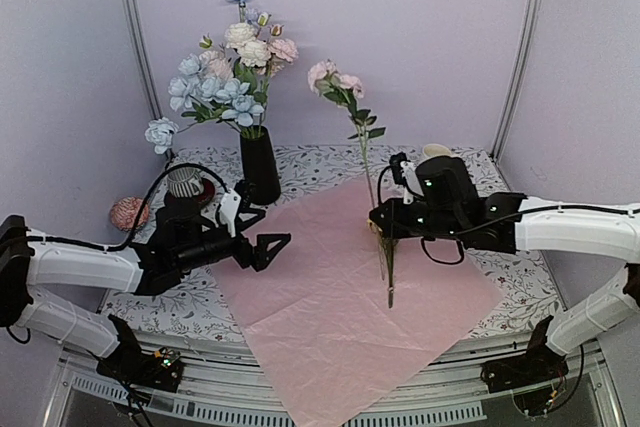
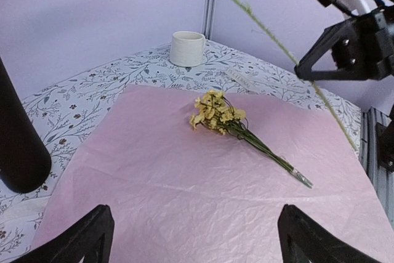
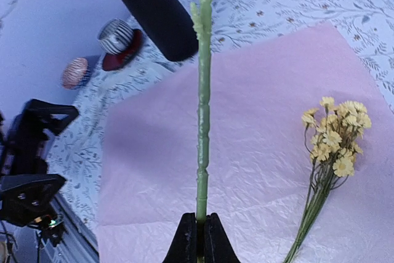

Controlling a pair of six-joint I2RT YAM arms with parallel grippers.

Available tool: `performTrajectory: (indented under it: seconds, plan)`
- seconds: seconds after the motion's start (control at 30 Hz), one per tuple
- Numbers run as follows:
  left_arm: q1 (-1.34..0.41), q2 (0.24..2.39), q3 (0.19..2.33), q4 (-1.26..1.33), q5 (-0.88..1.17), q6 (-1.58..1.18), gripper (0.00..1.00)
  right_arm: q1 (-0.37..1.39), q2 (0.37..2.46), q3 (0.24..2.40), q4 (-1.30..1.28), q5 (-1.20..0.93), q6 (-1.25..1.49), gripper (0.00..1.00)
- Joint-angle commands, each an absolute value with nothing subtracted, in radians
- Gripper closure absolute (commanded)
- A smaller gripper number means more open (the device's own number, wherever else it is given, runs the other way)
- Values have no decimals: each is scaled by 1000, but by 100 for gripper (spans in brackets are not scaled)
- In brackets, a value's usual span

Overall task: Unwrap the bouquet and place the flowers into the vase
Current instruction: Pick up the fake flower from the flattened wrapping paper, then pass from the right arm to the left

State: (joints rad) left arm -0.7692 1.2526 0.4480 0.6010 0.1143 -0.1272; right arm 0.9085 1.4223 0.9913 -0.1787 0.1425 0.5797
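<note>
The black vase [image 1: 260, 162] stands at the back left with several flowers [image 1: 232, 67] in it. It also shows in the wrist views [image 2: 18, 146] [image 3: 157, 13]. My right gripper [image 1: 378, 217] [image 3: 201, 238] is shut on the green stem [image 3: 202, 90] of a pink rose [image 1: 335, 79], which it holds upright over the pink wrapping paper [image 1: 330, 327]. The paper lies spread flat. A small yellow flower cluster [image 2: 215, 114] [image 3: 335, 140] lies on it. My left gripper [image 1: 262, 237] [image 2: 196, 226] hovers well above the paper's left part, open and holding nothing.
A white mug [image 1: 435, 152] [image 2: 187, 47] sits at the back right behind my right arm. A striped cup [image 1: 184, 182] [image 3: 116, 36] on a red coaster and a pink ball [image 1: 128, 213] stand left of the vase. A pale strip [image 2: 243, 80] lies beyond the paper.
</note>
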Motion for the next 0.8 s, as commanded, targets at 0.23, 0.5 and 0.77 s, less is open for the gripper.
performTrajectory:
  seconds: [0.23,0.5,0.77]
  plan:
    - [-806,1204,434,682,147,-84,5,905,1137,724,364,112,329,97]
    - [-805,1200,442,749,124,-80,2,906,1267,699,608,-73,103,97]
    - [-774,1274,502,845,153,-146,2,908,1428,621,940,-255,-32,97]
